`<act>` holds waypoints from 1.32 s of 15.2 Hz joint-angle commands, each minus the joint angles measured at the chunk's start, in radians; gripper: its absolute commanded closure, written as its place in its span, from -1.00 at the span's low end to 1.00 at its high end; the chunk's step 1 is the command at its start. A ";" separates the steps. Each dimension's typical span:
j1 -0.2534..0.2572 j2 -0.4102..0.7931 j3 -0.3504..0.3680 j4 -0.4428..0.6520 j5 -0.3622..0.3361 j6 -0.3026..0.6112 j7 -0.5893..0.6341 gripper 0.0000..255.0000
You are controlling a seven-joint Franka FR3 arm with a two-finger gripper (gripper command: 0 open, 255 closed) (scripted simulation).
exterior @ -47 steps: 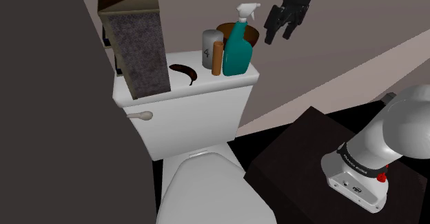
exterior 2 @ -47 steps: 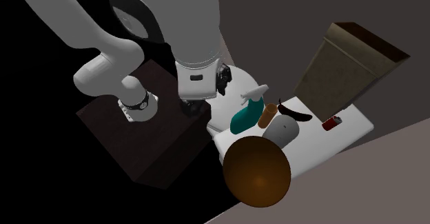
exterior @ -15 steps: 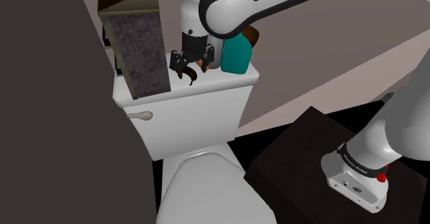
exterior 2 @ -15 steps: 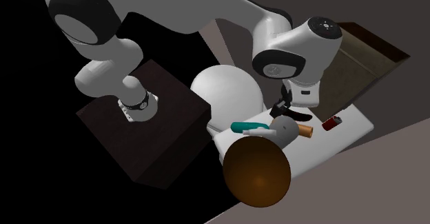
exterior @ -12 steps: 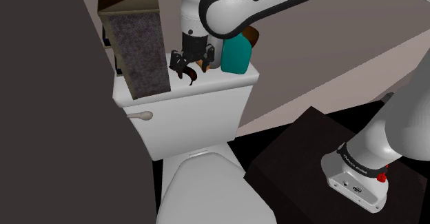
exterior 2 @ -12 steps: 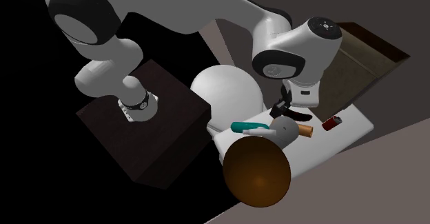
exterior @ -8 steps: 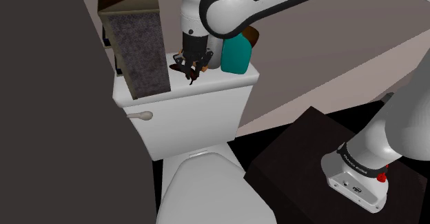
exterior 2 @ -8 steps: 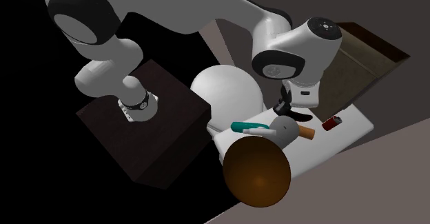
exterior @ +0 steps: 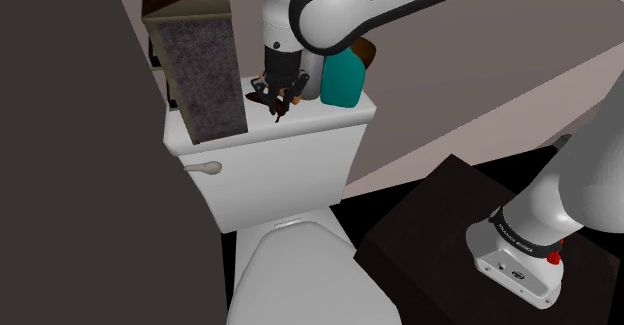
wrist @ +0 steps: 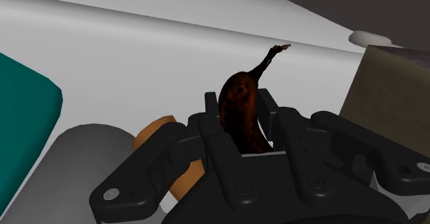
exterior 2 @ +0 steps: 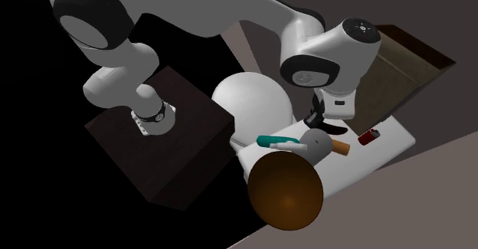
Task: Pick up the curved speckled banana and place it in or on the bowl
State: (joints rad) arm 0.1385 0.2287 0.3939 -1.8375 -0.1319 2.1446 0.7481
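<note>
A dark brown, curved banana (wrist: 239,95) lies on the white toilet tank lid (exterior: 325,120). My black gripper (wrist: 242,119) comes down on it from above and is shut on its middle, one finger on each side. In the shoulder view the gripper (exterior: 277,95) covers most of the banana (exterior: 256,97), and only its ends stick out. The brown bowl (exterior 2: 285,190) sits at the lid's end nearest the second exterior camera, beyond the bottle and cylinders from the gripper (exterior 2: 315,122). In the shoulder view the bowl (exterior: 367,51) peeks out behind the arm.
A teal spray bottle (exterior: 345,78), a grey cylinder (exterior 2: 312,140) and an orange cylinder (exterior 2: 339,146) lie between banana and bowl. A tall brown box (exterior: 195,58) stands close on the banana's other side. A red lighter (exterior 2: 368,137) rests nearby.
The fingers, spread on either side of the banana a second ago, have shut on it. The arm and banana have stayed in place since.
</note>
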 commanded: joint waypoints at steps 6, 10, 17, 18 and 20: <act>-0.002 -0.025 0.004 0.057 0.016 -0.081 -0.012 1.00; -0.003 -0.037 0.006 0.097 0.023 -0.131 -0.018 1.00; -0.002 -0.049 0.009 0.176 0.031 -0.221 -0.025 1.00; -0.002 -0.049 0.009 0.189 0.032 -0.234 -0.026 1.00; -0.001 -0.050 0.010 0.215 0.033 -0.261 -0.027 1.00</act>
State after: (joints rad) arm 0.1382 0.1782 0.4039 -1.6375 -0.0997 1.8984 0.7232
